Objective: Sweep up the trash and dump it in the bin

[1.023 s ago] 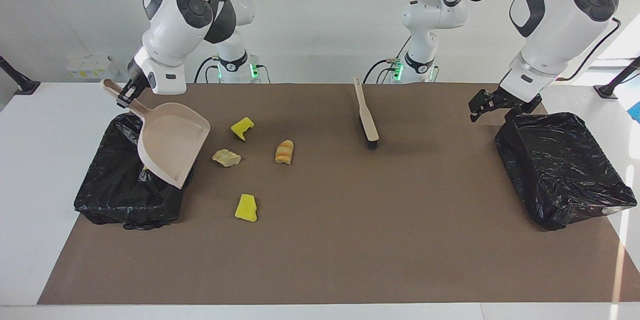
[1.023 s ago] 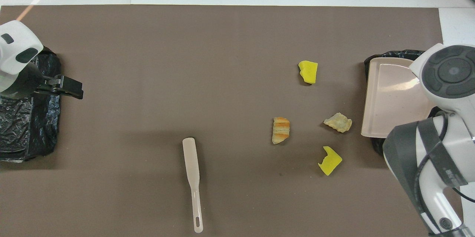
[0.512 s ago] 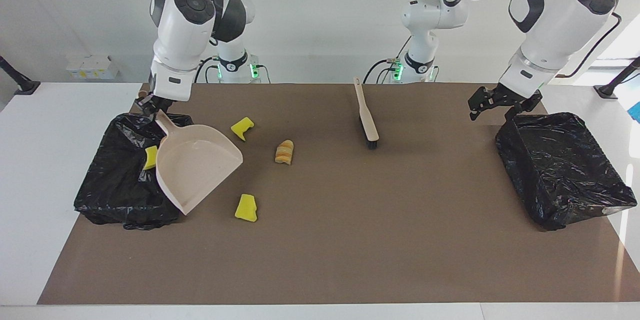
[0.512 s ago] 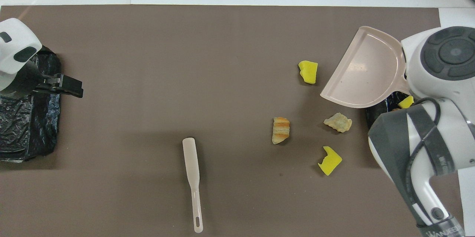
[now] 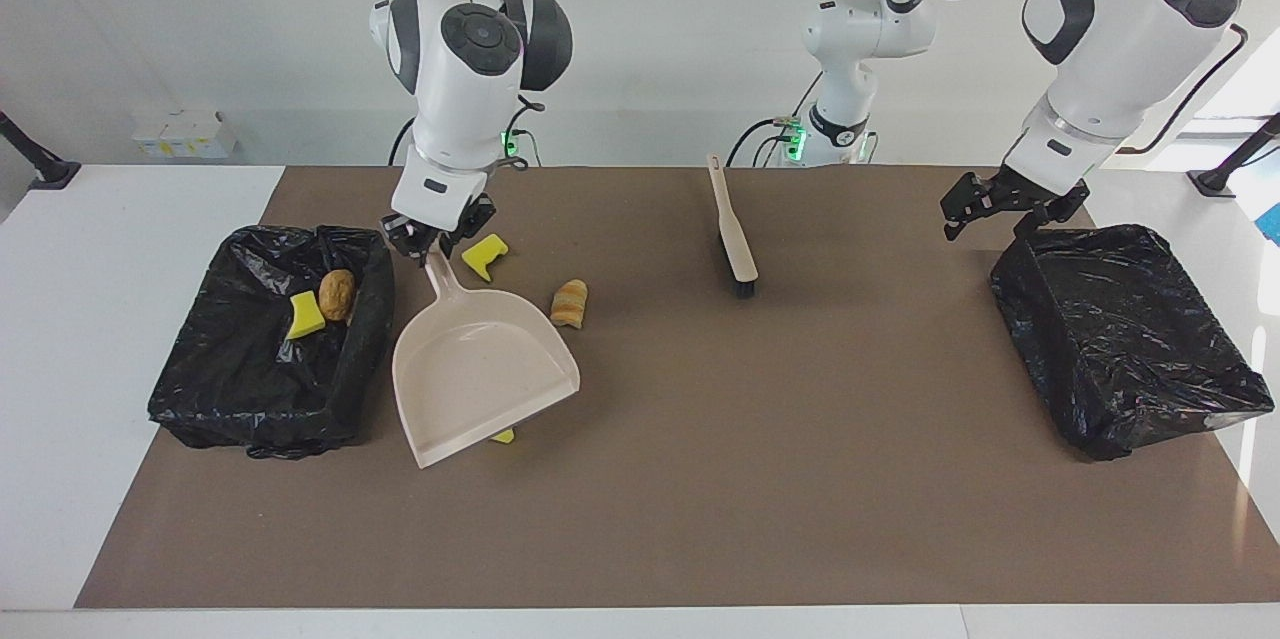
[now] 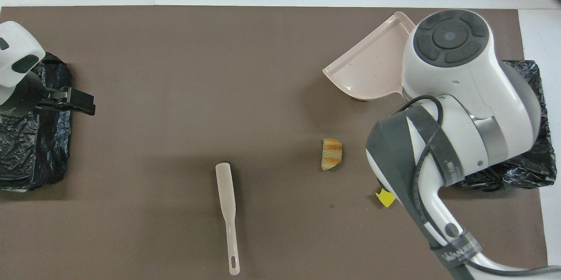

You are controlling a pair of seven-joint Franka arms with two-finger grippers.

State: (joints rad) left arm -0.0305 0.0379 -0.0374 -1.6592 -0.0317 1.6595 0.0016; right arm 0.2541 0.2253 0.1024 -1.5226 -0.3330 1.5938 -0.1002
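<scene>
Right gripper (image 5: 432,241) clamps dustpan (image 5: 480,369) handle, yellow sponge (image 5: 503,436) mostly hidden beneath

The dustpan (image 5: 480,374) looks like smooth beige plastic, as does the brush (image 5: 732,231) handle. Both bins (image 5: 265,359) wear crinkled glossy black plastic liners. The brown tabletop (image 5: 700,479) is matt.

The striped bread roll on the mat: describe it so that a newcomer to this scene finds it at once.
Start at the beige dustpan held by the right gripper, beside the black-lined bin. The striped bread roll lies on the brown mat by the pan's edge, toward the brush. Unlike the yellow sponge chunks, it is tan with orange bands.
</scene>
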